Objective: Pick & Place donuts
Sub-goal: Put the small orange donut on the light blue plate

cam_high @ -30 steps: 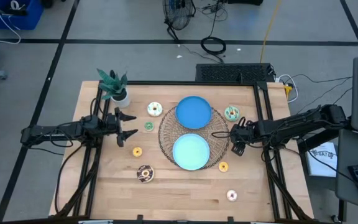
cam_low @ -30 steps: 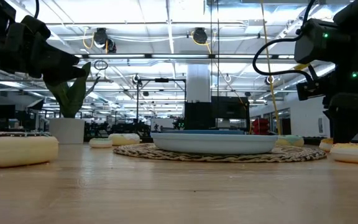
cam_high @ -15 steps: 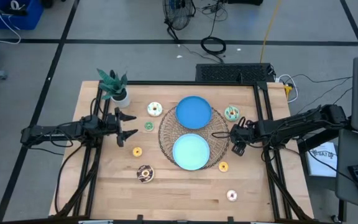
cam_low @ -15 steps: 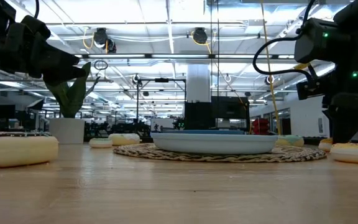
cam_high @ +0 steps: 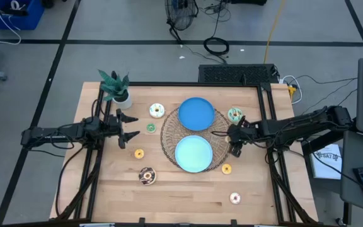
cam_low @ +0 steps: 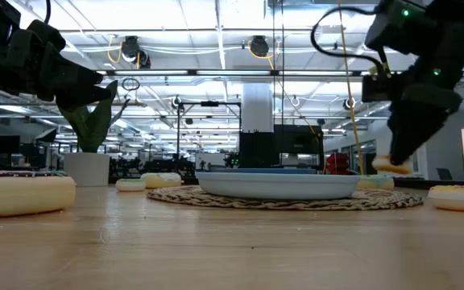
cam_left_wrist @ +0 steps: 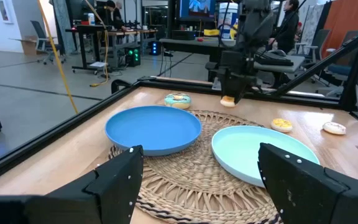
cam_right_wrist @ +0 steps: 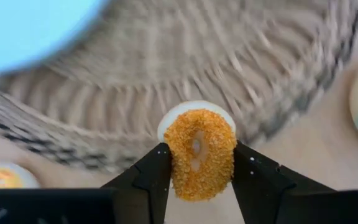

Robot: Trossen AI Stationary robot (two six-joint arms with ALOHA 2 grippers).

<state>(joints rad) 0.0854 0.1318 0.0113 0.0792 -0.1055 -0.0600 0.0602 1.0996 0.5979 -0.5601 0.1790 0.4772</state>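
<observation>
Counter [cam_high: 181,189] — one woven mat [cam_high: 169,135], two blue plates [cam_high: 196,113] [cam_high: 193,154]. Seven donuts on counter [cam_high: 147,176]; eighth, orange donut [cam_right_wrist: 199,153], clamped in right pincer [cam_right_wrist: 197,163] above mat edge. Left pincer [cam_high: 131,126] spread, empty.

Eight small toy ring donuts. Orange crumb-coated donut [cam_right_wrist: 199,153] raised off the table, above the woven mat's right edge. White-iced donut [cam_high: 157,111] and small green donut [cam_high: 150,128] lying flat left of the mat. Yellow-orange donut [cam_high: 138,153] below the green one. Chocolate-brown donut [cam_high: 147,176] near the front. Teal sprinkled donut [cam_high: 234,115] right of the darker blue plate. Another orange donut [cam_high: 226,169] at the mat's lower right; pink-iced donut [cam_high: 235,198] near the front right.
</observation>
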